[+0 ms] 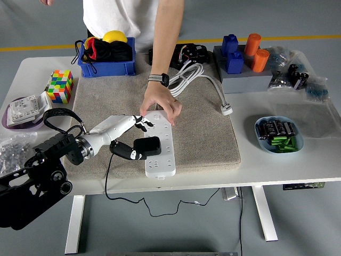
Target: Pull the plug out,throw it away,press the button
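Note:
A black plug adapter (148, 145) sits in the white power strip (163, 158) on the beige mat (202, 133); its thin black cord hangs over the table's front edge. My left hand (135, 138) comes in from the left with its fingers spread: the upper fingertips (140, 124) lie over the strip's far-left part, and the thumb tip reaches the plug's left face. It grips nothing. A person's hand (159, 105) rests on the strip's far end. The right arm is out of view.
A coiled white cable (186, 77) lies at the back of the mat. Behind it are a blue bin (105, 60) and a grey block (242, 74) with blue and orange pieces. A Rubik's cube (59, 86) stands left, a battery bowl (279, 133) right.

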Tool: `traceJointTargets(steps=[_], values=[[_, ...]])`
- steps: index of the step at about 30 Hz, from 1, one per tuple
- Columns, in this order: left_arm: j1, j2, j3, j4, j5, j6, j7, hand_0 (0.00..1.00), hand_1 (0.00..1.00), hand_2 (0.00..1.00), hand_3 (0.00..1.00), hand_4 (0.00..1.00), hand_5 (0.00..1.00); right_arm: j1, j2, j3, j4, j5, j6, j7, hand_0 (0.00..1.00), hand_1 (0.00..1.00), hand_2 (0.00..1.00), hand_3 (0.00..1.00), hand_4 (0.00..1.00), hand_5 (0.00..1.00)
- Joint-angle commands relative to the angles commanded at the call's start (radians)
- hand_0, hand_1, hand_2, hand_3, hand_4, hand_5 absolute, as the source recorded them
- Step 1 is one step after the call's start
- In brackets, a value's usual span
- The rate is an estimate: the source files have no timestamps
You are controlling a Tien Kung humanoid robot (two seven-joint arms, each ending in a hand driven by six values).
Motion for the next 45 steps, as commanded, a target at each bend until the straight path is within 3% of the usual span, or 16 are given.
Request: traceJointTargets(steps=[9, 18, 19, 24, 25, 30, 31, 37, 38, 43, 44, 45], values=[[-0.025, -0.019, 0.052, 0.04, 0.039, 0.02, 0.007, 0.779, 0.674, 0.63, 0.725, 0.997, 0.16, -0.001, -0.001, -0.002, 0.0, 0.002, -0.001, -0.001, 0.749, 0.666, 0.656, 0.622, 0.674, 0.513], [-0.04, -0.033, 0.072, 0.057, 0.02, 0.042, 0.001, 0.75, 0.658, 0.619, 0.712, 0.958, 0.153, -0.004, 0.0, -0.004, -0.001, 0.002, -0.001, -0.001, 0.749, 0.666, 0.656, 0.622, 0.674, 0.513], [-0.041, -0.034, 0.074, 0.058, 0.018, 0.044, 0.001, 0.644, 0.584, 0.561, 0.668, 0.904, 0.125, -0.004, 0.0, -0.004, -0.001, 0.002, -0.001, 0.0, 0.749, 0.666, 0.656, 0.622, 0.674, 0.513], [-0.049, -0.04, 0.088, 0.064, 0.015, 0.049, 0.005, 0.644, 0.584, 0.561, 0.668, 0.904, 0.125, -0.006, 0.001, -0.004, -0.001, 0.002, -0.001, 0.0, 0.749, 0.666, 0.656, 0.622, 0.674, 0.513], [-0.05, -0.04, 0.089, 0.064, 0.016, 0.051, 0.006, 0.444, 0.441, 0.474, 0.589, 0.795, 0.002, -0.006, 0.001, -0.004, -0.001, 0.001, -0.001, 0.0, 0.749, 0.666, 0.656, 0.622, 0.675, 0.513], [-0.059, -0.042, 0.098, 0.074, 0.036, 0.056, 0.013, 0.444, 0.441, 0.474, 0.589, 0.795, 0.002, -0.005, 0.001, -0.002, -0.001, 0.001, 0.0, 0.0, 0.749, 0.666, 0.656, 0.622, 0.675, 0.513], [-0.062, -0.043, 0.1, 0.077, 0.038, 0.058, 0.012, 0.378, 0.374, 0.438, 0.567, 0.74, 0.002, -0.005, 0.002, -0.001, -0.001, 0.001, -0.001, 0.0, 0.75, 0.667, 0.656, 0.622, 0.675, 0.513], [-0.065, -0.046, 0.102, 0.08, 0.042, 0.077, 0.007, 0.378, 0.374, 0.438, 0.567, 0.74, 0.002, -0.005, 0.001, 0.001, -0.001, 0.001, -0.001, 0.0, 0.75, 0.667, 0.656, 0.622, 0.675, 0.513], [-0.066, -0.047, 0.102, 0.081, 0.038, 0.077, 0.007, 0.428, 0.378, 0.422, 0.58, 0.678, 0.002, -0.005, 0.002, 0.001, -0.002, 0.001, -0.001, 0.0, 0.749, 0.666, 0.656, 0.622, 0.675, 0.513], [-0.067, -0.047, 0.106, 0.082, 0.03, 0.075, 0.009, 0.428, 0.378, 0.422, 0.58, 0.678, 0.002, -0.006, 0.003, -0.001, -0.001, 0.002, -0.001, 0.001, 0.749, 0.666, 0.656, 0.622, 0.675, 0.513], [-0.067, -0.047, 0.106, 0.082, 0.029, 0.075, 0.008, 0.406, 0.311, 0.339, 0.567, 0.641, 0.002, -0.006, 0.003, -0.001, -0.001, 0.002, -0.001, 0.001, 0.749, 0.666, 0.657, 0.623, 0.676, 0.513], [-0.067, -0.047, 0.107, 0.081, 0.028, 0.077, 0.005, 0.406, 0.311, 0.339, 0.567, 0.641, 0.002, -0.006, 0.003, 0.0, -0.001, 0.002, -0.001, 0.001, 0.749, 0.666, 0.657, 0.623, 0.676, 0.513]])
